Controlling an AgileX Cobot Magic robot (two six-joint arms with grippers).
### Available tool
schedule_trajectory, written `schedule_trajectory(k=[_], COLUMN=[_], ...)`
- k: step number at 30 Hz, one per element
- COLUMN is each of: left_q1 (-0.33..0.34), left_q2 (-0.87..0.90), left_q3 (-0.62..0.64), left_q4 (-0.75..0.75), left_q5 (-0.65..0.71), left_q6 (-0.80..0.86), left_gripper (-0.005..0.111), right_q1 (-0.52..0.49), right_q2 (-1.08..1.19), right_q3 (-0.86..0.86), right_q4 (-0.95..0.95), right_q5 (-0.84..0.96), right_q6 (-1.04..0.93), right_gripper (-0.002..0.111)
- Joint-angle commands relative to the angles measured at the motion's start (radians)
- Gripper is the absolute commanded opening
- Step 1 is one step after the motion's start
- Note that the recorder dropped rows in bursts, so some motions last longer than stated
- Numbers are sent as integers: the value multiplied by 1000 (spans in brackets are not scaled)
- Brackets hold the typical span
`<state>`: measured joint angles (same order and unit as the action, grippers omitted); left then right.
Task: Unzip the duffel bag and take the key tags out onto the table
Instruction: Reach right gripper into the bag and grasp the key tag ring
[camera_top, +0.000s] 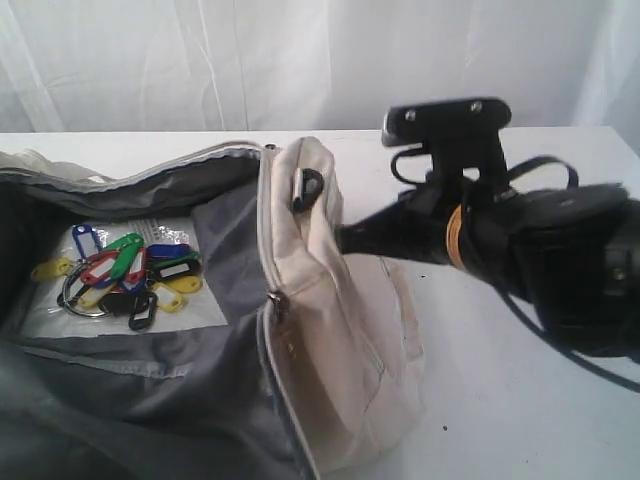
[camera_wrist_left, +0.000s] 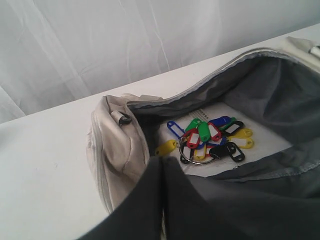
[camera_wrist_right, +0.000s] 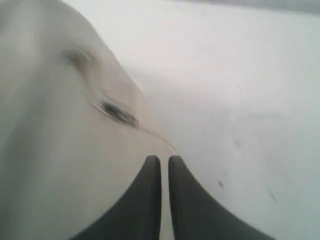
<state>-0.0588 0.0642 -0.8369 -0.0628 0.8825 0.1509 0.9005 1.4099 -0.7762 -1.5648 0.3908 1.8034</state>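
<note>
Left end effector (camera_wrist_left: 161, 161) closed; right end effector (camera_wrist_right: 164, 160) closed.

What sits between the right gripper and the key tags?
The cream end wall of the duffel bag and its grey lining, per the exterior view.

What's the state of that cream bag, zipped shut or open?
Open: the duffel bag gapes, showing grey lining and the key tags lying inside.

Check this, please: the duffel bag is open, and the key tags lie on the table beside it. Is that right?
Not quite. The duffel bag is open, but the key tags lie inside it, not on the table beside it. The exterior view shows this.
</note>
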Motion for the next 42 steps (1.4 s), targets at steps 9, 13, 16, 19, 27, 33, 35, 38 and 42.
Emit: schedule_trajectory(k=[9,13,16,19,27,33,35,38,42], left_q1=[-3,-3,-3,-3,-4,-4,-4,-4,-4], left_q2=[-17,-21,-22,-22,-63,-64,-64,-64,-64], left_q3=[2,4,17,47,108,108,108,108,108], left_q4=[-16,-17,-18,-26,-40,-36,-36,-36,-36], left_q5=[7,9,9,9,9,4,4,6,6], left_q6=[-27,-27,-27,-27,-29,-29,-29,-29,-29], left_gripper=[0,0,0,0,0,0,0,0,0], right_q1=[7,41,87,132,166,166,166,166,166], right_q2=[67,230,326,413,600,702,728,755,779], right_q3=[-200,-317,-395,-471,-614,-687,-698,-704,-705], right_q4=[-159,-137,-137,-137,-104,-104,-88,-83,-83], right_q5=[-409,-566,-583,-583,-440,-403,-349,-374,-369], right_q6=[-27,-27,-70,-179,-47,-45,-35,-29,-29], right_gripper=[26,55,62,64,64,64,64,63,50])
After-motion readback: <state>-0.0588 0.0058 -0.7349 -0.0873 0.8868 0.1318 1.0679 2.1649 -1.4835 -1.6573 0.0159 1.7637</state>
